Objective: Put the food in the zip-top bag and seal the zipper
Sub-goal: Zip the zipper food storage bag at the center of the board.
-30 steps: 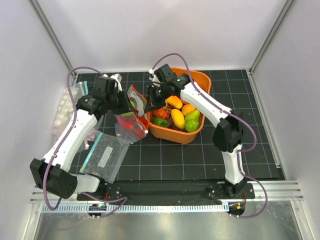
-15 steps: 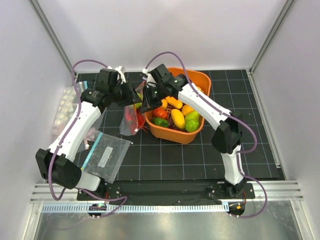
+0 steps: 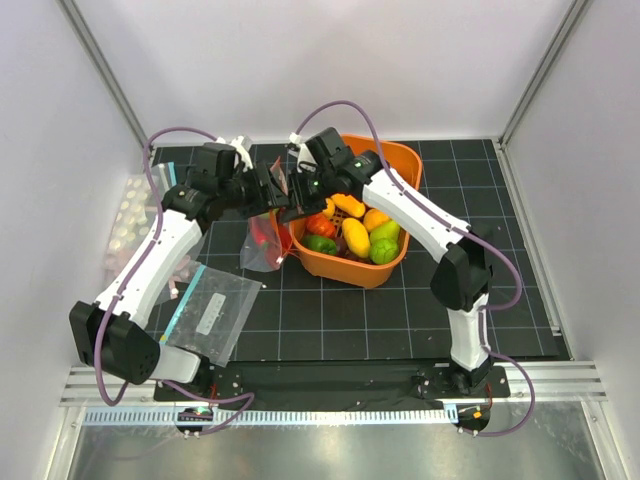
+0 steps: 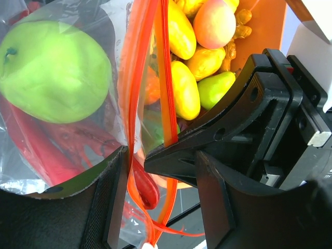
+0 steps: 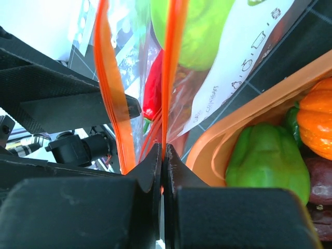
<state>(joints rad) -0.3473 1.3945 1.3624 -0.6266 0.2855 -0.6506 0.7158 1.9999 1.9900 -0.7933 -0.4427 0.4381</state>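
Black gridded mat [image 3: 330, 310] under plain white walls, both arms meeting just left of the orange basket [image 3: 405, 155] w/ the zip-top bag [image 3: 262, 245] hanging between them. Food's in: green fruit [image 4: 54, 70] up top, red lobster [image 4: 36, 150] below it, both behind the clear film. So the step in hand is, I reckon, the seal. Right gripper [image 5: 162, 151] is clamped tight on just one of the 2 orange tracks, partway along it; they sit apart in the right wrist view, so the mouth is prob mostly unsealed. Left gripper [image 3: 271, 190] looks apart, fingers straddling the strip w/ one track lying by the left finger, not squeezed. To do it well: use the right pinch as anchor, close the left just beside it w/ both tracks lined up between the pads, then run along the strip w/ steady pressure, holding it taut & straight. Watch the fruit's weight, it drags the film & could skew the tracks or pull the strip free; don't trap loose film in the pinch
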